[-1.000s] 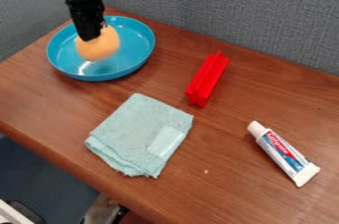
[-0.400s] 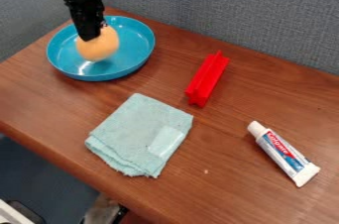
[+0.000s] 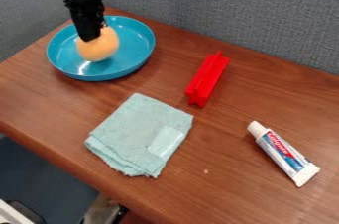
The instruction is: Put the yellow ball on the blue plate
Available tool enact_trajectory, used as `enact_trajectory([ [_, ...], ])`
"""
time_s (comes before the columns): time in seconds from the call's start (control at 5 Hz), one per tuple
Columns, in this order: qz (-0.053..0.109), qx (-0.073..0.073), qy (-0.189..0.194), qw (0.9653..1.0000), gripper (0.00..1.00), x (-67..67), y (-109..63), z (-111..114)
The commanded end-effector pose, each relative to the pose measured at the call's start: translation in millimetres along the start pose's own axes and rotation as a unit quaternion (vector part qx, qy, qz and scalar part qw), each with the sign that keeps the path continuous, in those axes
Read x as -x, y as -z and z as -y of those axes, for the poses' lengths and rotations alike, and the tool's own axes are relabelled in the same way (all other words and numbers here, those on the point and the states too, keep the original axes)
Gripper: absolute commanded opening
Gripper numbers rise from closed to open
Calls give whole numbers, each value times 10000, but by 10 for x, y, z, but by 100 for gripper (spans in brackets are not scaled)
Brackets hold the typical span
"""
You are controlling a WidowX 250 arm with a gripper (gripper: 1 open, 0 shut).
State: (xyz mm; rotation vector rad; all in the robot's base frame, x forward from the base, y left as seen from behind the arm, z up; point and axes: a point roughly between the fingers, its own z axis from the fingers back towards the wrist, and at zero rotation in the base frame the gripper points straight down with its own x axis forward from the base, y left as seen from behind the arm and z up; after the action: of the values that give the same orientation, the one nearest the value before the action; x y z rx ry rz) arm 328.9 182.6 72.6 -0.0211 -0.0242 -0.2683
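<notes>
A yellow ball (image 3: 99,46) is seen inside a blue plate (image 3: 137,38) toward the 11 o'clock edge of a brown wooden table (image 3: 225,134), directly beneath a black gripper (image 3: 90,32) that is reached down from the top of the view. The fingers are closed in at the ball's upper side, toward its 11 o'clock, and the ball appears to be pinched between them, though their tips are partly hidden. Whether the ball's underside is touched by the plate cannot be told from this angle. The plate's raised rim is left exposed around the ball, with more bare blue shown toward 3 o'clock than toward 9.

A pale teal folded cloth (image 3: 141,134) is laid flat toward 7 o'clock of the table's middle, well apart from the plate. A long red object (image 3: 208,78) is placed toward 1 o'clock of the cloth, tilted along a line from 1 to 7 o'clock. Toward 4 o'clock, a white toothpaste tube (image 3: 283,154) marked in red and blue is rested on its side, its cap pointed toward 11 o'clock. The table is backed by a gray fabric panel (image 3: 239,15).
</notes>
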Motion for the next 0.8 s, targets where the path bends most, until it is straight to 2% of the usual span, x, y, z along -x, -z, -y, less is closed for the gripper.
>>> enact_trajectory([
  [0.0, 233, -141, -111, 9996, 0, -35, -155, -100],
  [0.6, 248, -68, -196, 9995, 0, -54, -117, -137],
])
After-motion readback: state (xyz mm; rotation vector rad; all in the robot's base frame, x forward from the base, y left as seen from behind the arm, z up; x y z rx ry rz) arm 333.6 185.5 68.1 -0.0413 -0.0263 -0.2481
